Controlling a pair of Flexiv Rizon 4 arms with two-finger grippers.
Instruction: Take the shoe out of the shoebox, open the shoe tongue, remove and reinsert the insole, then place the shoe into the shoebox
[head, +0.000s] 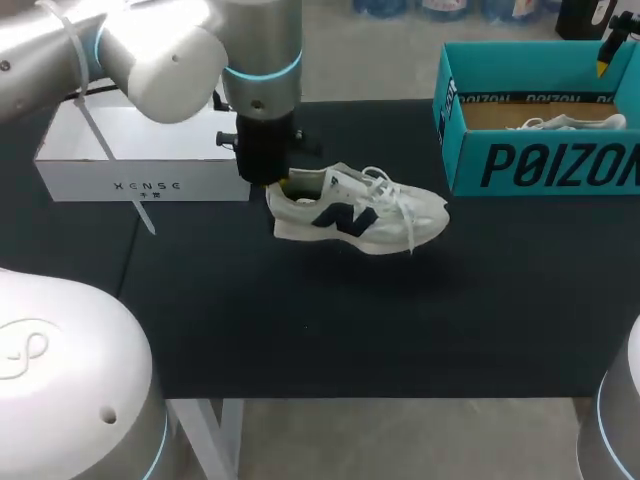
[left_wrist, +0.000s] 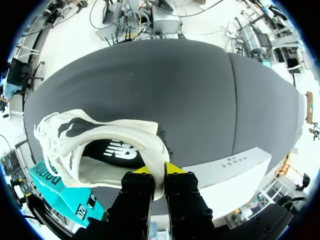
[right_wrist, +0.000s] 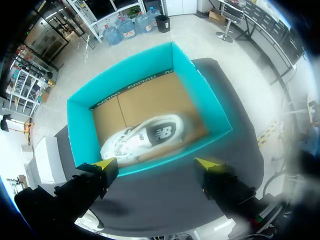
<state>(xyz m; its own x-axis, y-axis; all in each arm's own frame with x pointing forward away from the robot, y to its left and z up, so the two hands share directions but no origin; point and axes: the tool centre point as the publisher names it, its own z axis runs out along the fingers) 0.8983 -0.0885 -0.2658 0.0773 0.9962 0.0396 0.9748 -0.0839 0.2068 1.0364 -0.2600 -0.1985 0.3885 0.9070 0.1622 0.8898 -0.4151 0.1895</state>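
left gripper (left_wrist: 159, 172) pinches shoe (left_wrist: 102, 134) at heel edge.

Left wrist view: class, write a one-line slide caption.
Yellow-tipped left gripper pinches the heel of a white sneaker over the black table.

Robotics lab, 2 robot arms (head: 170, 55) (white, ringed blue), black worktable (head: 300, 320)

Our head camera looks down from above and behind onto the black table (head: 300, 330). Our left wrist camera sits close over the white lace-up sneaker (left_wrist: 117, 131); our right one faces down into the far-right teal cardboard shoebox (right_wrist: 81, 132). The head view shares both.
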